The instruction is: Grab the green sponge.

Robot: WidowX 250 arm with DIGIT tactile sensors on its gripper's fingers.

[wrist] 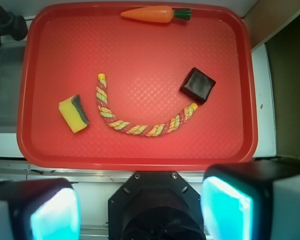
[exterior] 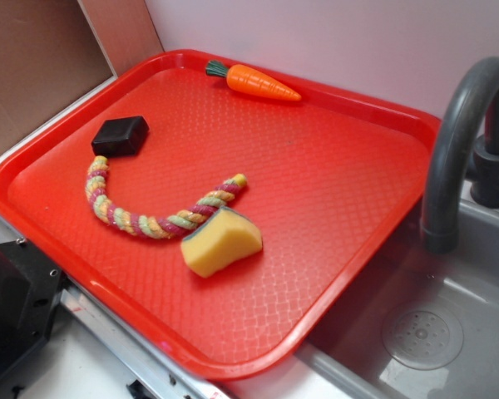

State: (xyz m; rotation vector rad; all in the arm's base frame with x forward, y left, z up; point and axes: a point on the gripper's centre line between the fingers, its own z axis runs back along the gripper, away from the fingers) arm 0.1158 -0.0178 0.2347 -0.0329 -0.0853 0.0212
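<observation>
In the exterior view, a brown board [exterior: 33,66] stands at the far left behind a red tray [exterior: 349,191] that fills most of the frame. Toward the tray's left end lies a black block [exterior: 120,135], and just below it one end of a multicoloured rope [exterior: 150,220] begins, curving down and then right across the tray. The rope's other end rises beside the sponge [exterior: 220,242], which sits near the tray's front edge, about mid-width; the pale-yellow foam faces the camera and its dark green layer shows along the upper back edge, touching or almost touching the rope. Further back, at the tray's far rim, lies an orange toy carrot [exterior: 258,83], leaves pointing left. To the right, a grey faucet [exterior: 457,141] arches over a grey sink [exterior: 416,332] that the tray's right end overlaps. In the wrist view the order reverses: the faucet [wrist: 7,25] is at the top left, then the sponge [wrist: 74,113] on the tray's [wrist: 140,155] left part, just apart from the rope [wrist: 140,120], then the carrot [wrist: 155,13] at top centre, and the block [wrist: 197,85] to the right, close to the rope's end. The gripper [wrist: 140,212] hangs over the tray's near edge, well apart from the sponge, its two fingers [wrist: 225,210] spread wide with nothing between them.
</observation>
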